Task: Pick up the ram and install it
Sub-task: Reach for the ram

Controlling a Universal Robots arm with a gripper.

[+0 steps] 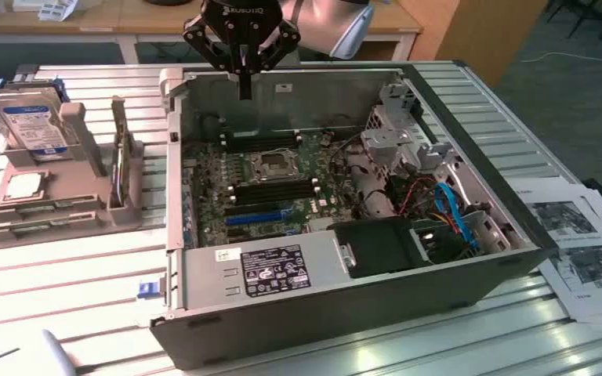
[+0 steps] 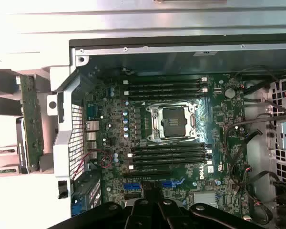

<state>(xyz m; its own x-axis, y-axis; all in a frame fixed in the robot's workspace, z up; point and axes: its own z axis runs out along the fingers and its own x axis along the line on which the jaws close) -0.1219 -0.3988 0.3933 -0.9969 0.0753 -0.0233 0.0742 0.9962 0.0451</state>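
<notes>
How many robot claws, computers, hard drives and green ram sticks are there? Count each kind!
Gripper: 1
Computer case: 1
Hard drive: 1
Ram: 2
Total: 5

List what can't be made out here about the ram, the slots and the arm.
- Ram: exterior view, they stand edge-on in the holder, and their chips are too small to see.
- Slot latches: both views, too small to tell whether they are open or closed.
- Hard drive: exterior view, the label print is too small to read.
- Arm: exterior view, cut off by the picture edge above the gripper.
</notes>
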